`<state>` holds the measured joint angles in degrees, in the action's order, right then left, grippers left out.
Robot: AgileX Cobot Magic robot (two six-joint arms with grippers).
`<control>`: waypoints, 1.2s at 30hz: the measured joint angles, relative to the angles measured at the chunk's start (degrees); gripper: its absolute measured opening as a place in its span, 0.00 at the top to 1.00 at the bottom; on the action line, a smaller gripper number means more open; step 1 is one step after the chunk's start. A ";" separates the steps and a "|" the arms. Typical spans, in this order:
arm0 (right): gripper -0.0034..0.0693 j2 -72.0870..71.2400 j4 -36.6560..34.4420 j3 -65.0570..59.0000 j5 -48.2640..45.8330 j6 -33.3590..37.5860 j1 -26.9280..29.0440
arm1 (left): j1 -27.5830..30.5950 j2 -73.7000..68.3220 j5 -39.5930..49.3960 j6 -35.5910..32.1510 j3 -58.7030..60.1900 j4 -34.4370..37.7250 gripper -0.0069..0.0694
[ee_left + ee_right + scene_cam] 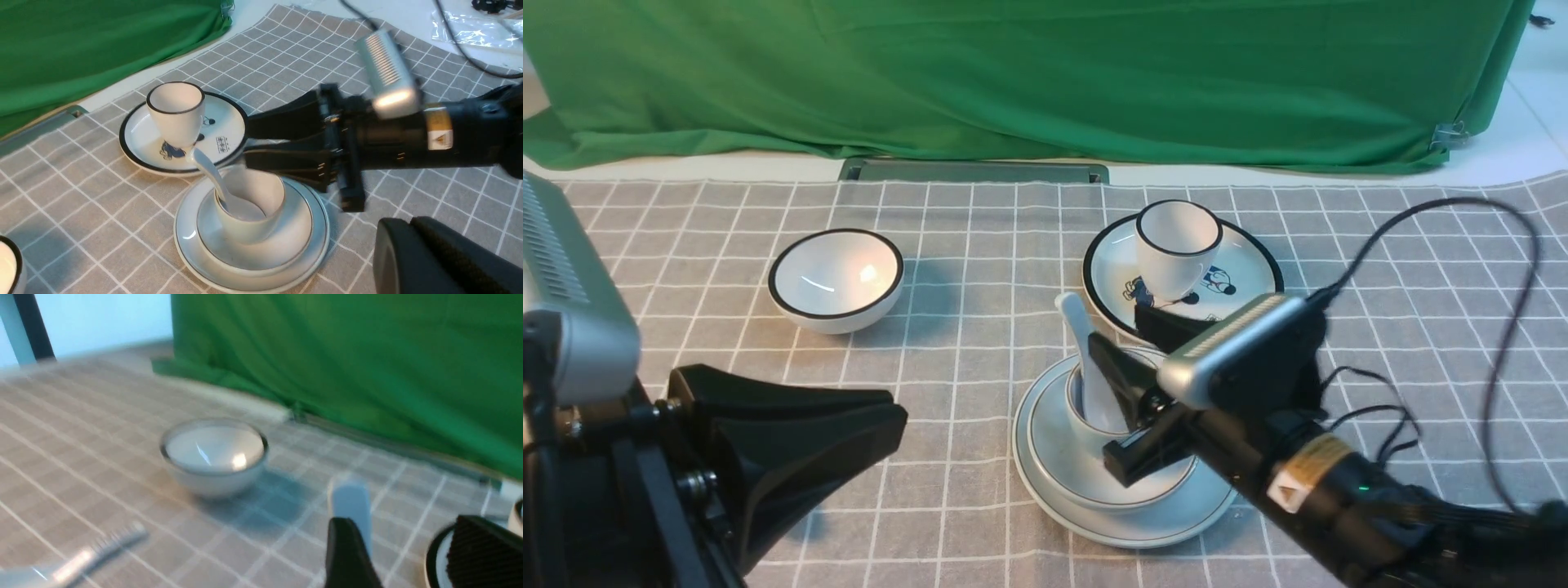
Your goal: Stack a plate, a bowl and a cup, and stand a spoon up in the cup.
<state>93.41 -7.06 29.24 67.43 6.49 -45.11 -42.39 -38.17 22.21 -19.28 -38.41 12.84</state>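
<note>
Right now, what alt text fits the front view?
A white spoon stands in a cup stacked on a bowl and plate, the open right gripper beside its handle. Black-rimmed dishes sit behind; the left gripper is shut.

a grey checked cloth (980,245) covers the desk. directly on it lie a black-rimmed bowl (836,280) toward the far left, a black-rimmed cartoon plate (1250,255) right of centre, and the plate (1127,527) just in front of it.
</note>
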 joint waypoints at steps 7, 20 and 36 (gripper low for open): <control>0.64 -28.28 0.35 -0.45 -39.40 0.01 -1.02 | 0.00 8.44 -13.29 0.15 11.37 0.01 0.90; 0.87 -60.67 0.30 -0.89 -84.52 -7.72 -1.02 | 0.00 16.02 -50.13 0.27 38.23 0.38 0.90; 0.77 -62.73 1.72 -1.01 -86.58 -9.67 -0.94 | 0.00 16.07 -37.89 0.36 38.77 -7.66 0.90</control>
<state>30.68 -5.35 28.23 -19.14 -3.17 -46.05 -42.39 -22.10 -15.68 -18.92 0.36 5.18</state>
